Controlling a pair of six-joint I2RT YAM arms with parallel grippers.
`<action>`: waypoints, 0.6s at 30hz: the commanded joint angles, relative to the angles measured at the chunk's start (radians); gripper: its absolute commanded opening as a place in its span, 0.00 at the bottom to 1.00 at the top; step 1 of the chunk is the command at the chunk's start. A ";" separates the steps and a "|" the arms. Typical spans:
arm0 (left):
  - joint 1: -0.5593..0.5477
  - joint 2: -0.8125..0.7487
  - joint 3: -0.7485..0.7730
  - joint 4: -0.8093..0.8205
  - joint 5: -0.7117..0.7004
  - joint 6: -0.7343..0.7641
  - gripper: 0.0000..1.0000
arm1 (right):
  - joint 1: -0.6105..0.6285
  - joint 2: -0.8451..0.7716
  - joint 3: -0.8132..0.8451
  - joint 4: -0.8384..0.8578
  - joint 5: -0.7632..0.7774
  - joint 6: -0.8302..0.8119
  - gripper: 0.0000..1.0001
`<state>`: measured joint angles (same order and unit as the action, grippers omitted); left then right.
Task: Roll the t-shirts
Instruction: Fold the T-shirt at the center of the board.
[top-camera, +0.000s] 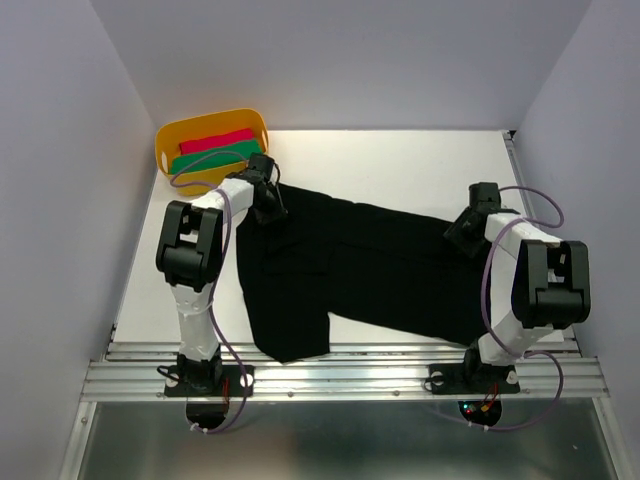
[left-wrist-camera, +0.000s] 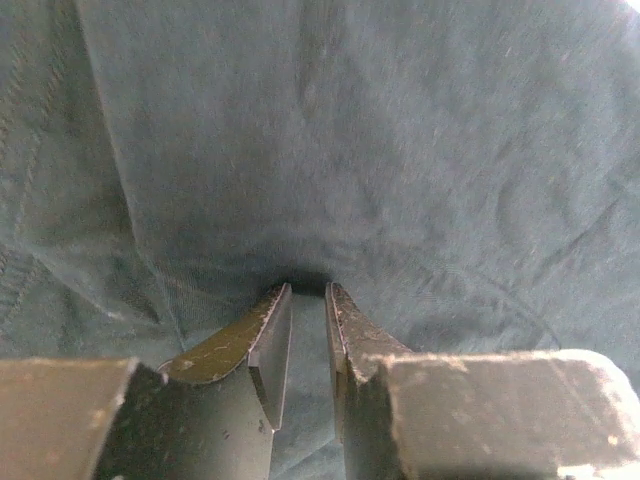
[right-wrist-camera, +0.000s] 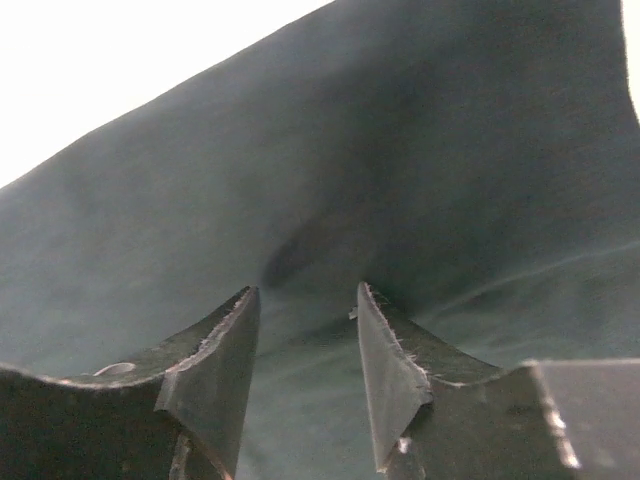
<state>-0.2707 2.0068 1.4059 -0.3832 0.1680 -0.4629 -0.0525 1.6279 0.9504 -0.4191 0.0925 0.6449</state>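
Two grippers work opposite ends of plain black soft-cloth t-shirt (top-camera: 350, 270), which lies spread across white table (top-camera: 400, 160), one corner near yellow plastic tub (top-camera: 163, 150). Left gripper (left-wrist-camera: 308, 300): jaws nearly together, pinching cloth fold, likely to start roll. Right gripper (right-wrist-camera: 305, 300): jaws half-spread astride cloth ridge; grip unclear, moving over far end.

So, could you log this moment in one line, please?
black t-shirt spread on table | left fingers pinching it | right fingers apart on it | not rolled yet
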 joint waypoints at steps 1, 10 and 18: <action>-0.001 0.056 0.089 -0.003 -0.065 0.029 0.32 | -0.062 0.030 -0.009 0.065 0.041 -0.027 0.51; -0.001 0.176 0.209 -0.014 -0.090 0.015 0.32 | -0.132 0.164 0.043 0.103 0.084 -0.024 0.52; -0.001 0.317 0.448 -0.095 -0.120 0.009 0.32 | -0.132 0.351 0.269 0.080 0.024 -0.057 0.52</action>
<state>-0.2821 2.2444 1.7580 -0.4141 0.1463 -0.4713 -0.1654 1.8637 1.1767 -0.3046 0.0975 0.6308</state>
